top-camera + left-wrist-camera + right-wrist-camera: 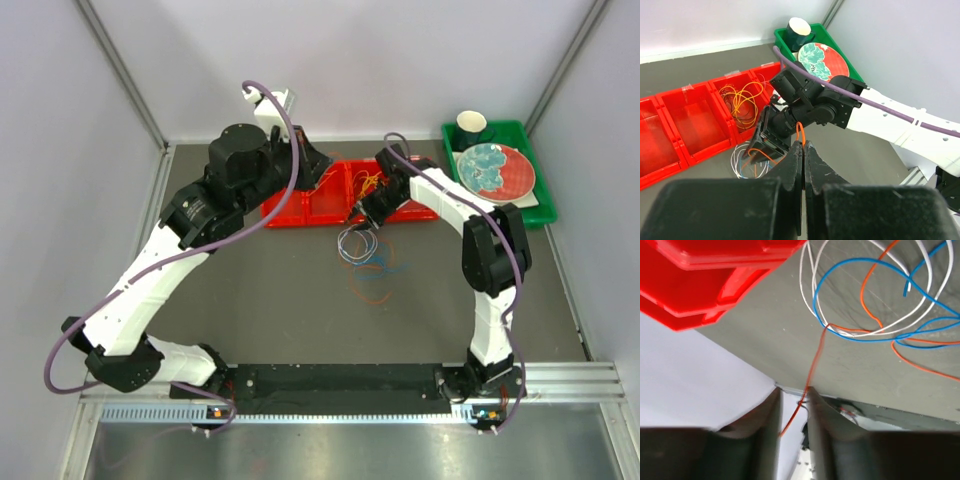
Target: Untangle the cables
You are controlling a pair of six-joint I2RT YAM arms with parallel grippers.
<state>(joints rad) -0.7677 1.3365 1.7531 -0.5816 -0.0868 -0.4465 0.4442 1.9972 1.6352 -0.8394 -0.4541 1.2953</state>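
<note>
Separating one strand is the step in hand. The left gripper (803,146) is clamped on an orange cable (799,131). The right gripper (792,394), jaws narrow but apart, straddles an orange strand (816,357) that runs from the tangle (875,305) ahead of it on the counter (757,340). The next move probably calls for pinching and pulling gently.

A green tray (516,127) holds a plate (497,170) and cup (472,125) beside red bins (322,202).

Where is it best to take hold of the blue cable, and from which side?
Probably the blue cable at its open arc nearest the red bin, from straight above, jaws across the wire: it lies flat there, bare table on both sides, away from where the white cable and orange cable cross it.
</note>
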